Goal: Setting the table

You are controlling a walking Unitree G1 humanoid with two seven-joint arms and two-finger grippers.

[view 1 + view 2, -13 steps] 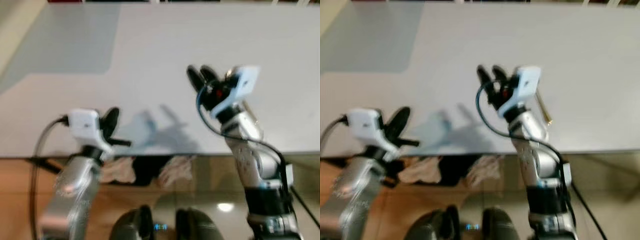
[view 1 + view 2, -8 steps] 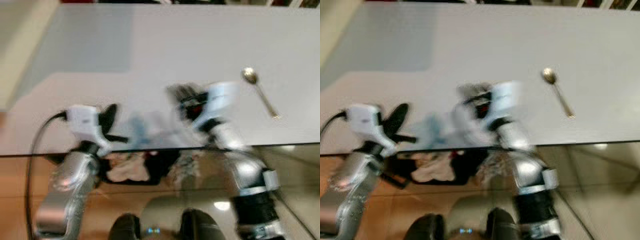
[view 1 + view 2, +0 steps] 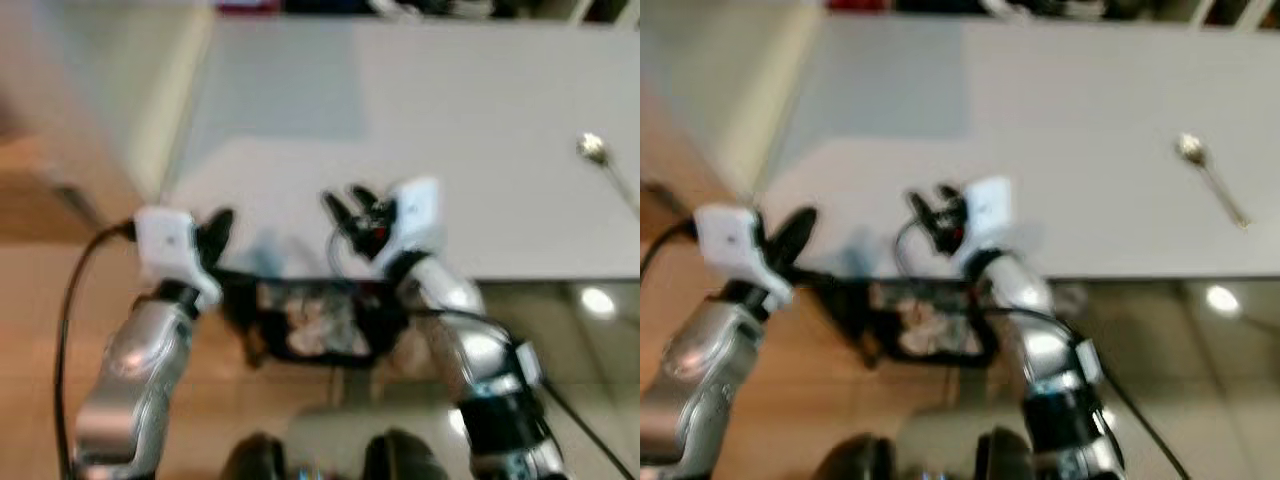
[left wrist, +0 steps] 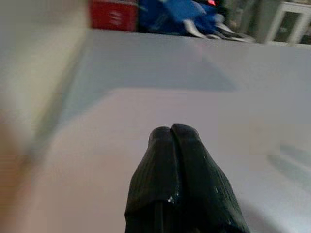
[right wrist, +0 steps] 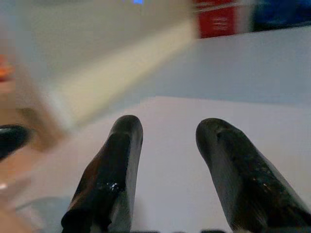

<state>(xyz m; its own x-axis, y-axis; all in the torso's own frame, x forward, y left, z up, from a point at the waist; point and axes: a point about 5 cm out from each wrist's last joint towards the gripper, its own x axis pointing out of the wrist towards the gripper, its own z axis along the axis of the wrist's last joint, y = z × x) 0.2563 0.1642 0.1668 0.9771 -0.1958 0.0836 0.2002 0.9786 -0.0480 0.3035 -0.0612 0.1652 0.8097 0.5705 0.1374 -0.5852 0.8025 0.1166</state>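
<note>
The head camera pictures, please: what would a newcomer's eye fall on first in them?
First the two silver arms raised over the near edge of the white table: the right gripper with its jaws apart above the tabletop, the left gripper at the table's near left corner, jaws pressed together. Next, a lone gold spoon lying far off on the robot's right side of the table.

Left tool (image 4: 171, 133) closed; right tool (image 5: 167, 141) spread.

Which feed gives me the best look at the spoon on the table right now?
The right eye view: the spoon lies whole on the white table, bowl and handle both visible, far to the right of the right tool. The left eye view cuts its handle off at the frame edge.
</note>
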